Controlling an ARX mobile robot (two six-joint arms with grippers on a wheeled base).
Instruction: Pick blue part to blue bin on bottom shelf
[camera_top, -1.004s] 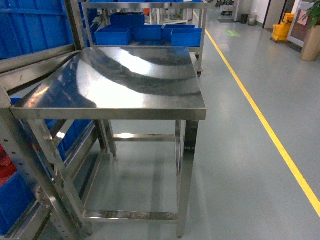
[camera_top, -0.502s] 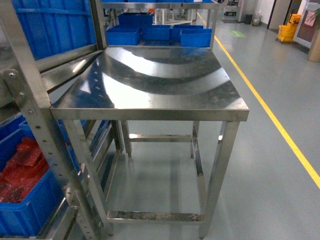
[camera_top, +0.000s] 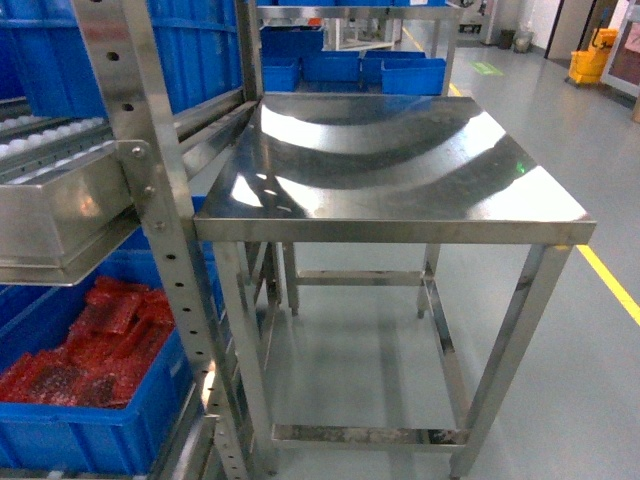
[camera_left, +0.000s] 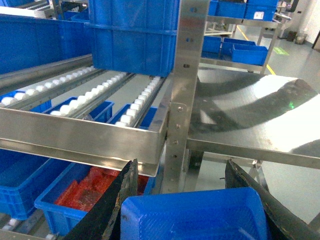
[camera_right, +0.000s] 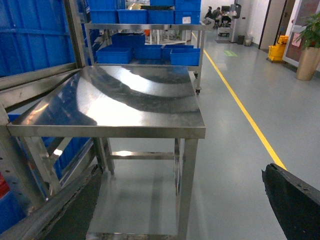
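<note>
The left gripper (camera_left: 192, 200) stood with its two dark, rough-edged fingers (camera_left: 112, 207) spread around a blue part (camera_left: 195, 217), a matte moulded plastic piece with a raised rim, clasped between them. The right gripper (camera_right: 175, 205) was parted wide with nothing between its black fingers. Beside the left arm a steel rack upright (camera_left: 182, 85) with small holes rose just beside the square steel table (camera_top: 400, 170), whose top was smooth and mirror-bright with crisp straight edges. A rack level of shiny rails and rows of small white rollers (camera_left: 102, 95) carried a deep blue crate (camera_left: 132, 35). Beneath it, on the bottom shelf, sat a blue crate of red crinkly packets (camera_top: 90, 350), and in the left wrist view another blue bin (camera_left: 22, 175) stood to its left, its inside hidden. Grey floor (camera_right: 240, 125) lay open to the right of the table, up to a yellow line (camera_right: 240, 105).
</note>
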